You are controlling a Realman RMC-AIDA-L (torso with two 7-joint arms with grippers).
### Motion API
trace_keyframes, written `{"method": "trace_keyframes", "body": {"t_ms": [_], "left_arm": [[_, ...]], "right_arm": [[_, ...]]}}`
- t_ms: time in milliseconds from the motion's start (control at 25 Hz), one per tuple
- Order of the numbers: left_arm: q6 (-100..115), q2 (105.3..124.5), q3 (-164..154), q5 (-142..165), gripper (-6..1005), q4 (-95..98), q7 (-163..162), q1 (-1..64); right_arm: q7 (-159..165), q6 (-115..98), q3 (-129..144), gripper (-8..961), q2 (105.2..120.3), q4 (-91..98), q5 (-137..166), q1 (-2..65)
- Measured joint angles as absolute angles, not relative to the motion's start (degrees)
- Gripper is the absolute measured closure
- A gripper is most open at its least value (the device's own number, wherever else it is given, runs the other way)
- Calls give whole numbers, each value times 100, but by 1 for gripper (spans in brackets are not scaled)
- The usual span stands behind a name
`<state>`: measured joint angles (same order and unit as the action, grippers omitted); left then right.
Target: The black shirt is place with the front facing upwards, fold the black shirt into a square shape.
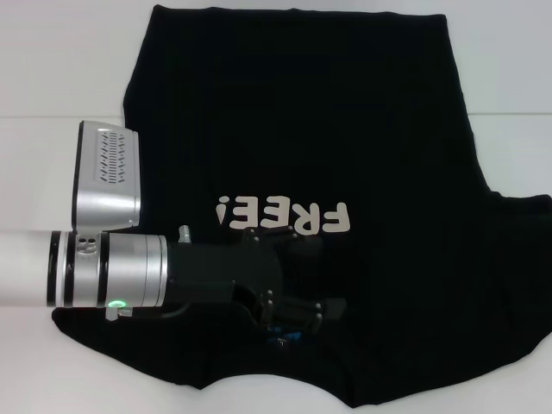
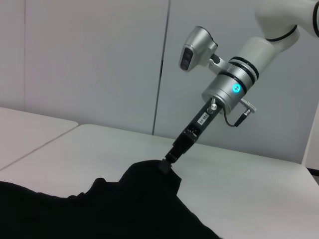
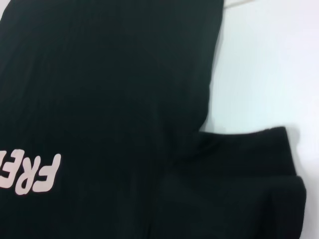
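Observation:
The black shirt (image 1: 345, 129) lies spread front-up on the white table, its white "FREE!" letters (image 1: 285, 216) near the middle and a small blue neck label (image 1: 286, 335) at the near edge. My left gripper (image 1: 332, 278) reaches in from the left, low over the shirt between the letters and the collar, and stands open with only cloth beneath it. My right gripper (image 2: 167, 164) is out of the head view. The left wrist view shows it shut on a pinch of the shirt (image 2: 144, 199), which rises into a small peak at its tip. The right sleeve (image 3: 249, 169) lies partly folded.
White table (image 1: 52, 362) shows around the shirt to the left, right and near side. The left arm's silver wrist camera housing (image 1: 108, 177) stands above the shirt's left edge. A grey wall (image 2: 99, 64) stands behind the table.

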<state>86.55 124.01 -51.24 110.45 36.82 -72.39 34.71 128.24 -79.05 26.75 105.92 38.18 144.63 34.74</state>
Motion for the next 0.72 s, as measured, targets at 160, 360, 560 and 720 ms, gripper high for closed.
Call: {"method": "trace_keyframes", "body": {"t_ms": [160, 360, 560, 720], "left_arm": [[8653, 12400, -5123, 11011, 62, 3683, -7282, 3471], [8673, 12400, -5121, 10985, 62, 3682, -7324, 3477], [8703, 12371, -5074, 10917, 62, 3727, -7457, 3454], [8764, 12350, -4921, 10843, 63, 3727, -7468, 3395]], "right_arm": [[12779, -7949, 2668, 887, 10603, 3858, 14445, 3543], [12635, -8186, 2674, 879, 10658, 3866, 14400, 3759], [12557, -8265, 2806, 870, 10808, 3849, 14355, 4165], [12575, -8066, 3218, 863, 10998, 3792, 14354, 4550]]}}
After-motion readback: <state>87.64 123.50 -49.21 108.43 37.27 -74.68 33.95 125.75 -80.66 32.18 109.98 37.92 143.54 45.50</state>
